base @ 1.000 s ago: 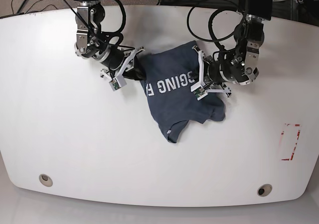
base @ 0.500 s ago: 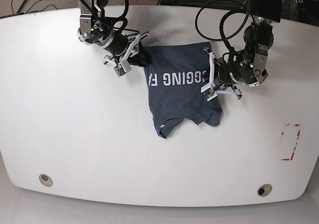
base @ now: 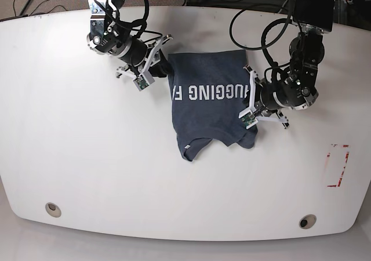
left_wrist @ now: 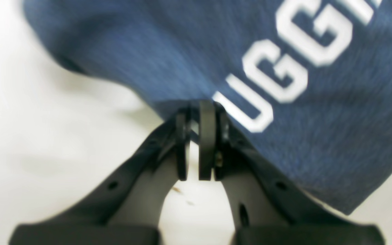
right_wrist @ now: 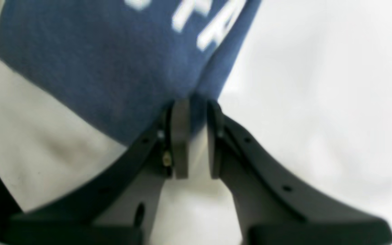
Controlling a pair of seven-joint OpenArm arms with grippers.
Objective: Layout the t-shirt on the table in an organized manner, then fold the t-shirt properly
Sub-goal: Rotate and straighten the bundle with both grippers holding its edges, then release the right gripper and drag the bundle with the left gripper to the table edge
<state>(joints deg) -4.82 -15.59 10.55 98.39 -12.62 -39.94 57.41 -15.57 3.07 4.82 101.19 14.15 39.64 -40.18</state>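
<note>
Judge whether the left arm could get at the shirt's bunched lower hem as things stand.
Probably not yet: the left hand is shut on the t-shirt at its side edge. The hem lies uncovered on the table, so nothing else blocks it.

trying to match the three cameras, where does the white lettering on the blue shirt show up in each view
Base: the white lettering runs across the middle of the t-shirt, between the two arms.
Left wrist: upper right, letters "UGG", just past the left end effector.
Right wrist: top centre, blurred strokes above the right end effector.
Shared landmark: the white table around the shirt.
</note>
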